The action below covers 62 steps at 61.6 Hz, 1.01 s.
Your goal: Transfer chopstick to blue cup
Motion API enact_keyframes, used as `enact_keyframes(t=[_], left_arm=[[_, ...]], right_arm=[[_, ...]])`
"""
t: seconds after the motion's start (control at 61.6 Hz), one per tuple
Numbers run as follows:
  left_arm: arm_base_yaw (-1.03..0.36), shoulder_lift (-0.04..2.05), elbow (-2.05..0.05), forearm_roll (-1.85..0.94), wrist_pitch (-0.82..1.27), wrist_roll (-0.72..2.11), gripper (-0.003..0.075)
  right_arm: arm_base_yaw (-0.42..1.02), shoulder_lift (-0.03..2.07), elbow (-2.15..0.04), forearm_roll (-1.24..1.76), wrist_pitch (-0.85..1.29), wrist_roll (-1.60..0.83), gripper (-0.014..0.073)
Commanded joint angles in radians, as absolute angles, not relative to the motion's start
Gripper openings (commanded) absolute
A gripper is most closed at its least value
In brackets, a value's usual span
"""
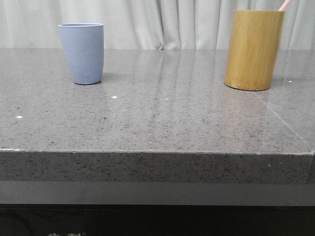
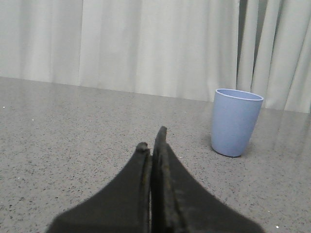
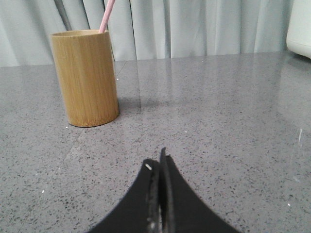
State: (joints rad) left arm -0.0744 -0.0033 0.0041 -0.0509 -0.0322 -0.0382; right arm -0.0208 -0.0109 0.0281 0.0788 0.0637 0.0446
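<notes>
One blue cup [image 1: 81, 53], upright, table's [image 1: 157, 123] left. One bamboo holder [image 1: 253, 49], upright, right, well apart. One chopstick [image 1: 285, 5], leaning inside holder, pink tip above rim. Left gripper [image 2: 153, 141]: fingers pressed together, empty, cup standing ahead. Right gripper [image 3: 158, 160]: fingers together, empty, holder and chopstick [image 3: 107, 15] ahead, untouched.

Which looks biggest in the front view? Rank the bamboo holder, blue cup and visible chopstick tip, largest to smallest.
1. Bamboo holder: tallest and widest.
2. Blue cup: clearly shorter, and both stand about equally far back on the table.
3. Chopstick: just a short pink tip shows above the holder's rim; the rest is hidden inside.
</notes>
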Motion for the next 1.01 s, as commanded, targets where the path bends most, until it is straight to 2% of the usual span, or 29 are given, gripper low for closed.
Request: enact_keyframes(t=[0.0,0.373,0.746,0.99], left_arm=[[-0.080,-0.026,-0.007,-0.058,-0.109,-0.037,-0.0019],[-0.080,0.022,-0.379,-0.058,0.100,-0.037,-0.0019],[-0.080,0.419,-0.839,-0.058,0.520,-0.037,-0.0019],[-0.080,0.592,-0.889,-0.071,0.570,-0.037,-0.0019]], right_arm=[[-0.027,-0.031,0.000,0.068,-0.009,0.041,-0.0117],[-0.027,0.048,-0.389,0.060,0.308,0.013,-0.0117],[-0.027,0.402,-0.818,0.059,0.658,-0.013,-0.0117],[-0.027,0.566,-0.851,0.059,0.725,-0.013,-0.0117]])
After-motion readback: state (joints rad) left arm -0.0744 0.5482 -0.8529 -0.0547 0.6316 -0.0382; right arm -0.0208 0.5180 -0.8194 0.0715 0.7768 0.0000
